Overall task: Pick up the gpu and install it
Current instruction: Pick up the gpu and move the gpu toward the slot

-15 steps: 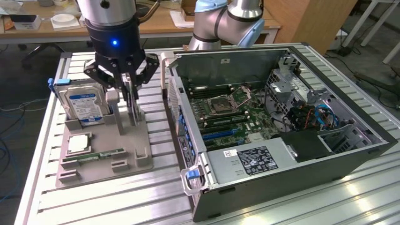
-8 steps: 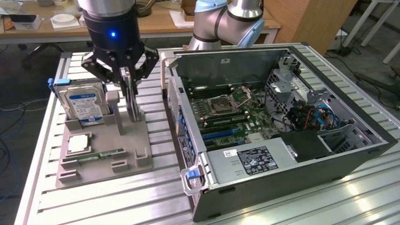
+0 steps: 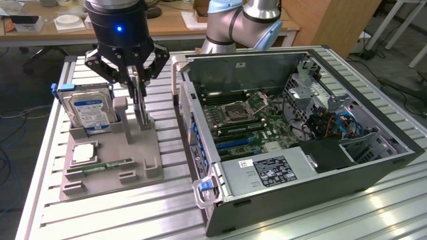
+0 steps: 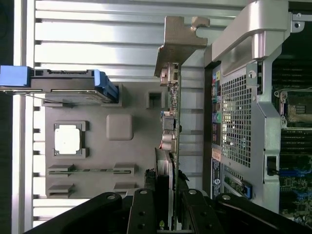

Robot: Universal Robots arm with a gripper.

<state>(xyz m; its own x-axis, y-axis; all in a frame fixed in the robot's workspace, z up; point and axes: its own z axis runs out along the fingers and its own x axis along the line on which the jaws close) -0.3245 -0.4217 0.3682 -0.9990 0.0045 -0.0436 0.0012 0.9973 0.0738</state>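
Gpu [image 3: 141, 109] is held on edge above the grey holder [image 3: 110, 172], left of centre in the exterior view, its silvery bracket [image 4: 180, 34] at 1 end and close to the rear wall of the open computer case [image 3: 373, 165]. The gripper [image 3: 138, 100] hangs straight over it with its 2 fingers narrowed onto the card's 2 flat faces; the wrist view looks down the thin edge with a finger at each side. Contact looks made. The gpu's lower edge appears clear of the holder.

To do this pick well, I judge the grip should sit square on the faces and the pull should run straight along the slot, card kept vertical, so neither the edge connector nor the bracket drags on the holder.

Further left, the hard drive [image 3: 90, 112] stands in its own slot; in the lower left lie the processor [image 3: 83, 152] and memory stick [image 3: 107, 165]. The motherboard [image 3: 247, 125] lies exposed at frame centre.
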